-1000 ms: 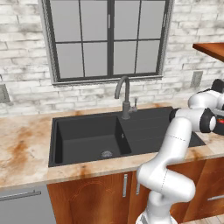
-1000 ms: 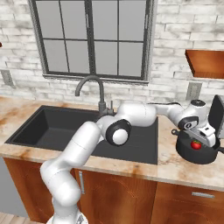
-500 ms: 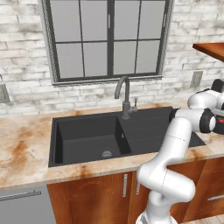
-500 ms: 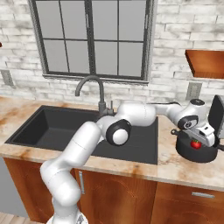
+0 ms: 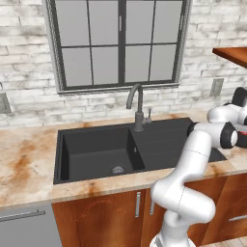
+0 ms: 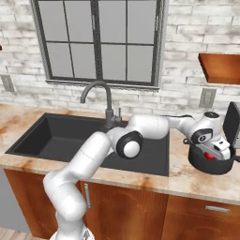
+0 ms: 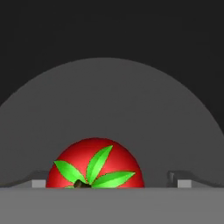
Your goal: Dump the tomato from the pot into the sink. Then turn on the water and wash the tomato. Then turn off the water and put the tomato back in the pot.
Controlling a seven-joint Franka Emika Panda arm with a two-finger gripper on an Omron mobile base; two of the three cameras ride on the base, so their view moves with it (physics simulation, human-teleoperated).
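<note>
The two-finger claw (image 7: pixel 112 183) hangs spread wide inside the squat round black pot (image 6: pixel 212 163), its tips either side of the tiny round bright-red tomato with a green stem top (image 7: pixel 94 164), which rests on the pot's floor untouched. The pot stands on the mottled stone worktop (image 6: pixel 197 180) near its right end, just beside the right edge of the large matte black rectangular sink (image 6: pixel 56 138). The dumping step looks barely begun. Next, the claw likely needs a firm hold on the pot, or on the tomato, to carry it over the basin.
</note>
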